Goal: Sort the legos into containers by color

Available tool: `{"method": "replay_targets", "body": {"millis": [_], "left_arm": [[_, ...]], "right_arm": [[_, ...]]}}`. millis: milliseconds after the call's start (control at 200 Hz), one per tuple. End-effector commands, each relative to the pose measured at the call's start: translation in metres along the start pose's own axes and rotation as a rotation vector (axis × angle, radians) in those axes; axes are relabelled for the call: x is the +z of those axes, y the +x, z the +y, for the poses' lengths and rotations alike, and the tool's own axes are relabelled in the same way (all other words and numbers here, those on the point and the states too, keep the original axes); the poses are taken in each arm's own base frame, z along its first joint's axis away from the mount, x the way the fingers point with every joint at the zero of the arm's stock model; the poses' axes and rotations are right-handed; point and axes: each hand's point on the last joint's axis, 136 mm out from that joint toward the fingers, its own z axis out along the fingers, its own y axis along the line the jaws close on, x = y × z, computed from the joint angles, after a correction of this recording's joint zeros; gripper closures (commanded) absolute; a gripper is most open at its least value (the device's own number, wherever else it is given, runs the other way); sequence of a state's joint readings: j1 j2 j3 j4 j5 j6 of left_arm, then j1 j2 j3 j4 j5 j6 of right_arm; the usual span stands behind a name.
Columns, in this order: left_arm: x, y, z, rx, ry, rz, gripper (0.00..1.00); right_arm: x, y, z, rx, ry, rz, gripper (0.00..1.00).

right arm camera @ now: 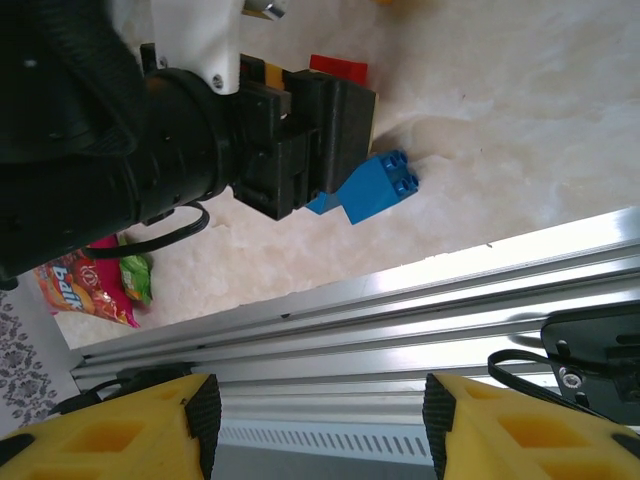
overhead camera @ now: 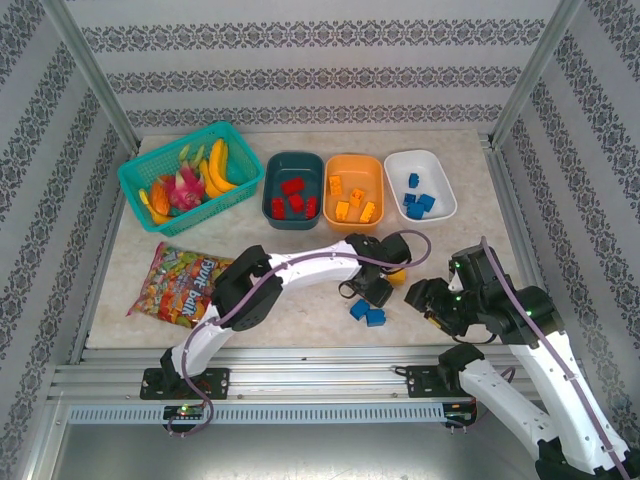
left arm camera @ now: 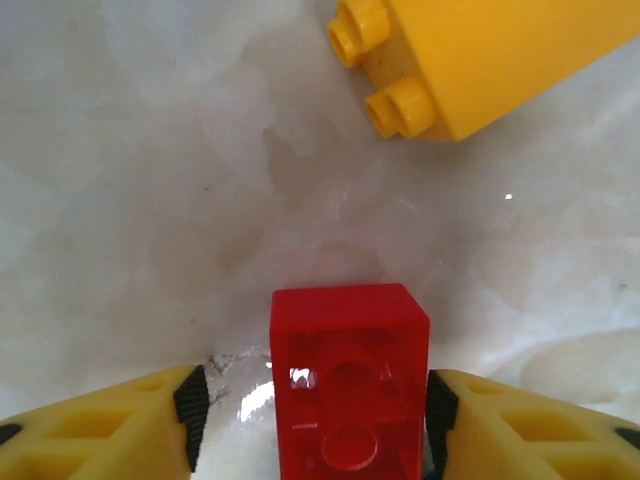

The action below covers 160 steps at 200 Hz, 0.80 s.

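Note:
In the left wrist view a red lego (left arm camera: 345,330) lies on the table between my left gripper's (left arm camera: 312,420) jaws. The right pad touches it and a gap shows at the left pad, so the gripper is open. An orange lego (left arm camera: 500,60) lies just beyond. From above, the left gripper (overhead camera: 375,285) hangs low at mid-table, beside two blue legos (overhead camera: 367,313). My right gripper (right arm camera: 312,415) is open and empty above the table. At the back stand the teal container (overhead camera: 293,156) with red legos, the orange container (overhead camera: 354,160) with orange ones, and the white container (overhead camera: 420,155) with blue ones.
A turquoise mesh basket (overhead camera: 190,175) of toy fruit stands at the back left. A candy bag (overhead camera: 180,285) lies at the front left. An aluminium rail (overhead camera: 300,375) runs along the near edge. The right gripper (overhead camera: 425,298) is close to the left arm's wrist.

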<state>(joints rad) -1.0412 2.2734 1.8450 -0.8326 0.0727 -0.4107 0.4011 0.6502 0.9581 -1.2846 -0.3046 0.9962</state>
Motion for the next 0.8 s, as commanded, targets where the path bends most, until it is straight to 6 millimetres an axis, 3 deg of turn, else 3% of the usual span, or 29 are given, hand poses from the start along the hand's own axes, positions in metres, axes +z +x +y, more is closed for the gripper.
{"method": "replay_targets", "body": {"millis": [0,185,285,425,510,630,794], "left_arm": [[0.006,0.01,-0.004,0.018,-0.039,0.04,0.45],[0.008,0.006,0.004,0.02,-0.082,0.024,0.68],[0.003,0.001,0.01,0.023,-0.116,0.007,0.72],[-0.027,-0.017,0.033,-0.038,-0.144,-0.063,0.73],[-0.055,-0.032,0.061,-0.134,-0.139,-0.113,0.73],[-0.096,-0.052,0.102,-0.249,-0.114,-0.195,0.73],[-0.133,-0.073,0.167,-0.392,-0.093,-0.279,0.72]], "right_arm": [[-0.006,0.002,-0.002,-0.003,0.001,-0.001,0.42],[-0.004,0.001,-0.001,0.0,-0.005,-0.003,0.42],[-0.003,0.001,0.0,-0.005,-0.01,-0.003,0.42],[-0.003,-0.003,0.007,-0.027,-0.029,-0.01,0.43],[-0.003,-0.007,0.016,-0.061,-0.049,-0.015,0.43],[0.0,-0.016,0.045,-0.126,-0.145,-0.017,0.43],[0.003,-0.036,0.112,-0.247,-0.4,-0.064,0.38]]}}
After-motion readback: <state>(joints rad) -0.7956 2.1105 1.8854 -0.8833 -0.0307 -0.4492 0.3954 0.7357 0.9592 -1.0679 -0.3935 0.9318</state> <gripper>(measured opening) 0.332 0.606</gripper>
